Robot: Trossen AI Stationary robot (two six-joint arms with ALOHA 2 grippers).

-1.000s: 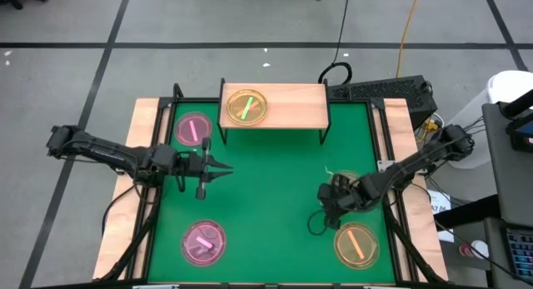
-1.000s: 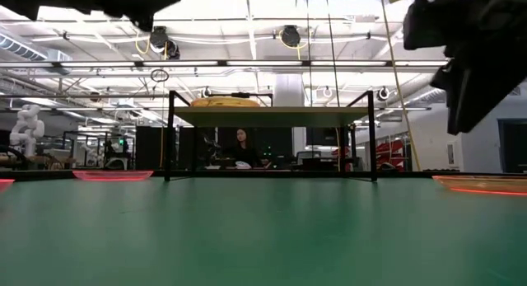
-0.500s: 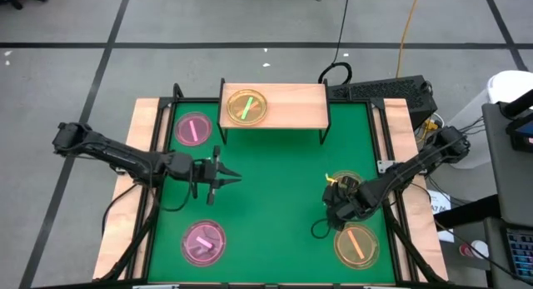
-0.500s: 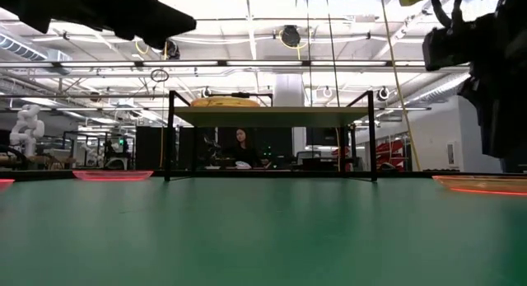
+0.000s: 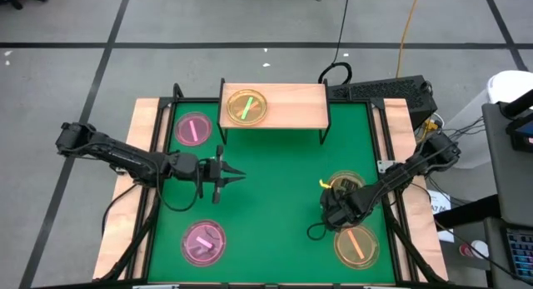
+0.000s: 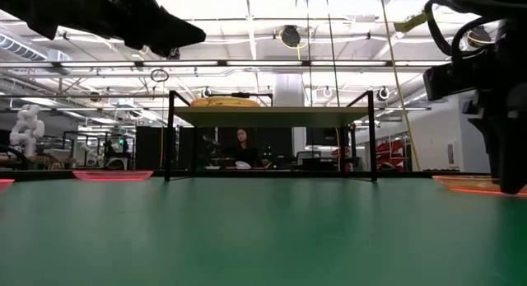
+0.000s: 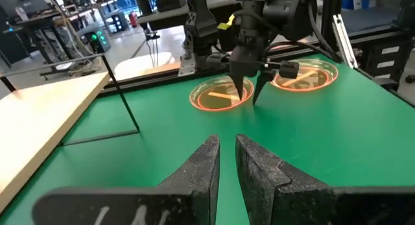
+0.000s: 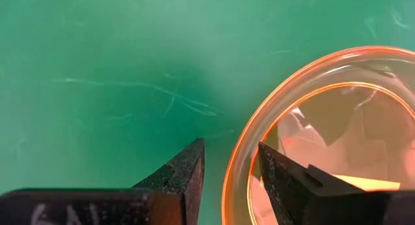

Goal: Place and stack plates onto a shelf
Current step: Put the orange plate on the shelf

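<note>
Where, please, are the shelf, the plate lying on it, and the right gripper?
shelf (image 5: 296, 107): high view, bare wood of its top.
plate on the shelf (image 5: 246, 107): high view, its centre with the green bar.
right gripper (image 8: 228, 176): right wrist view, gap between its fingertips, at an orange plate's rim.

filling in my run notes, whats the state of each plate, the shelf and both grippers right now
shelf: upright at the table's back edge, one plate on it
amber plate on shelf: flat
pink plate by shelf: flat on table
front pink plate: flat on table
two orange plates: on table, right side
left gripper: nearly closed, empty
right gripper: open over an orange plate's rim
</note>
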